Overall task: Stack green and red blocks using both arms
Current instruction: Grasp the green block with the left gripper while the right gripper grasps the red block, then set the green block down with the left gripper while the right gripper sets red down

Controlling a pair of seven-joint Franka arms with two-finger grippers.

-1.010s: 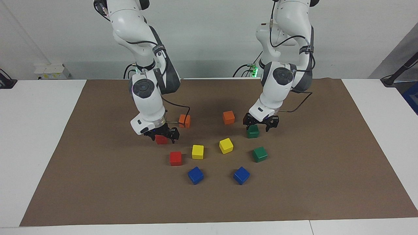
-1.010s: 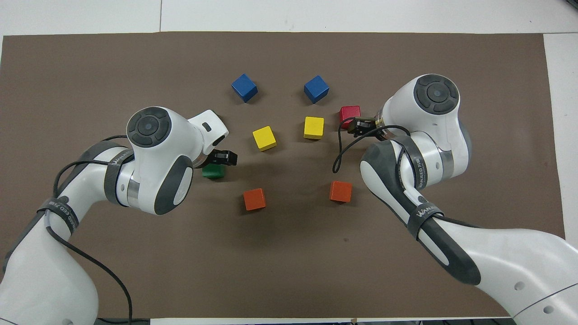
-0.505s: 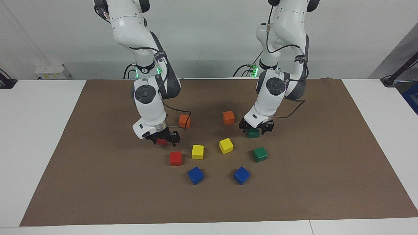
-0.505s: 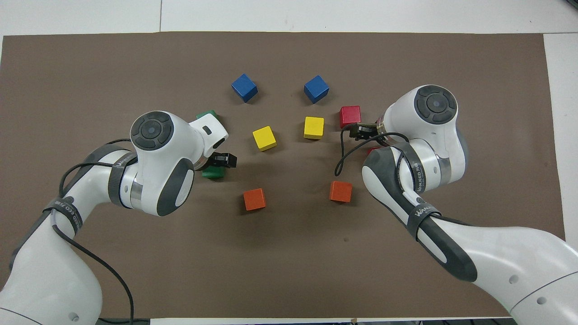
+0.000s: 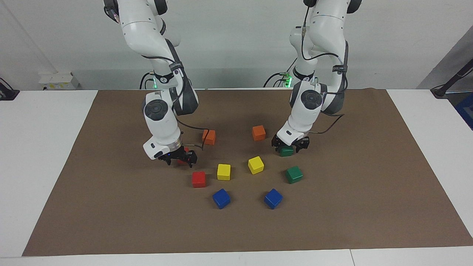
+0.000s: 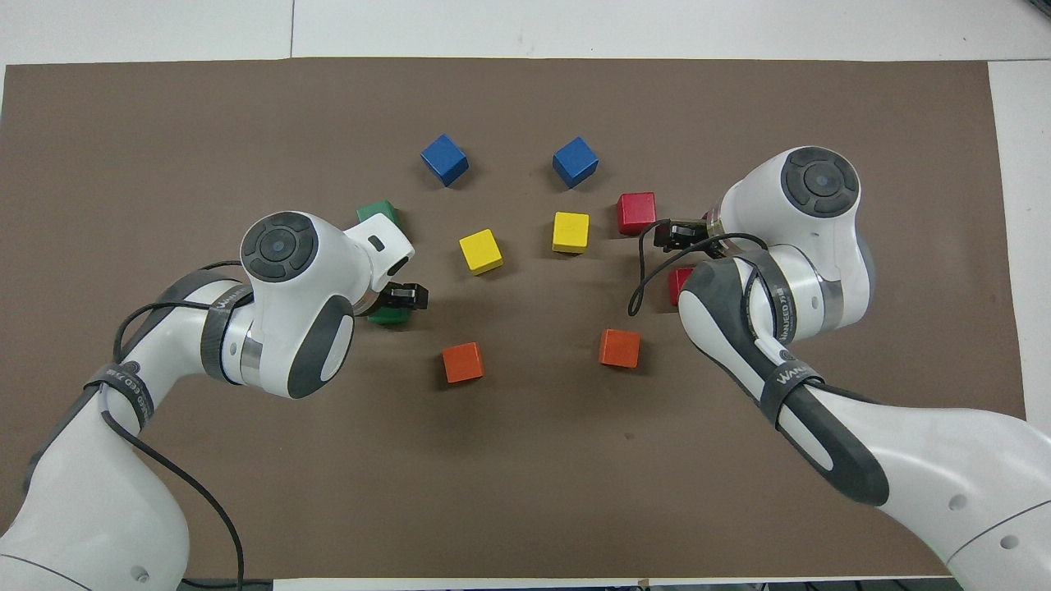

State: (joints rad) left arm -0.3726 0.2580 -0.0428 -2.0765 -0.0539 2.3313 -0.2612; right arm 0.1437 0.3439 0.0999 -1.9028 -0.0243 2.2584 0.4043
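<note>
Both arms are down: the left gripper (image 5: 290, 144) straddles a green block (image 5: 286, 150) at the cluster's two o'clock, the right gripper (image 5: 180, 158) is beside a red block (image 5: 181, 156) at ten, grip uncertain, so clamp squarely before lifting straight.

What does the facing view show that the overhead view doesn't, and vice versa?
Facing only: how low each gripper sits. The left gripper straddles a green block on the mat; the right gripper is down at a red block. Overhead only: the whole mat from above, though the arms hide most of both blocks. Both: the loose green block, the loose red block, and the yellow, blue and orange ones.
</note>
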